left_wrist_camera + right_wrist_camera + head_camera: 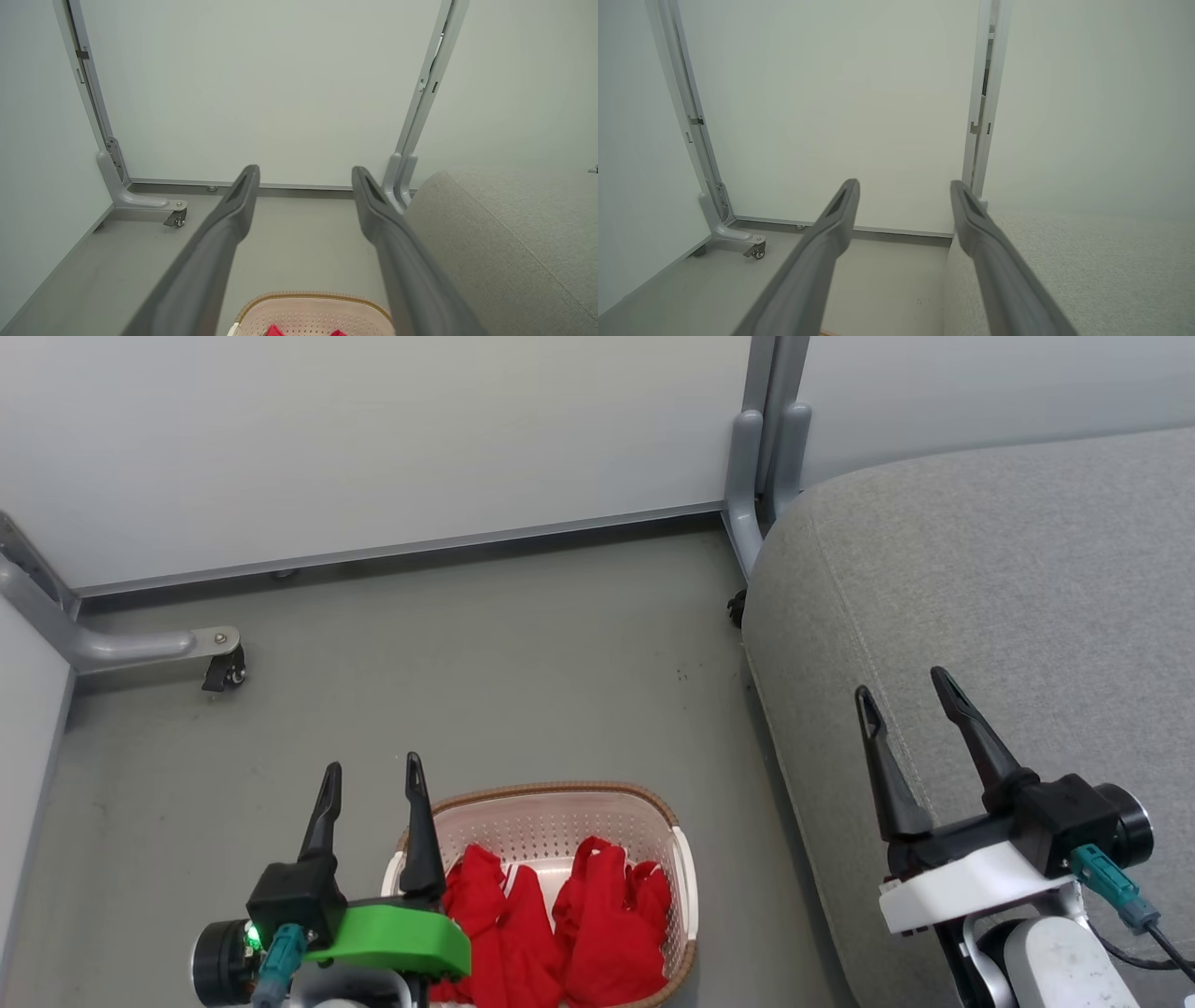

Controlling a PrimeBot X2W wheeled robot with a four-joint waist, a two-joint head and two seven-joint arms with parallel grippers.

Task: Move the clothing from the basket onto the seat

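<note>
Bright red clothing (pixel 560 919) lies bunched inside the cream basket (pixel 644 796) with a brown rim, on the floor at the bottom centre of the head view. My left gripper (pixel 372 775) stands open just left of the basket, by its far-left corner, holding nothing. To the right spreads the big grey seat (pixel 1008 579), over whose front edge my right gripper (pixel 901 691) hovers open and empty. In the left wrist view the left gripper (pixel 304 175) frames the basket rim (pixel 317 296) and bits of clothing (pixel 274 331). The right gripper (pixel 903 189) points at the wall, seat (pixel 1087 270) at right.
Pale partition walls (pixel 373 439) close off the back and left. A grey caster foot (pixel 177 649) juts onto the floor at left; another partition post (pixel 761 476) stands by the seat's far corner. Bare grey floor (pixel 485 663) lies beyond the basket.
</note>
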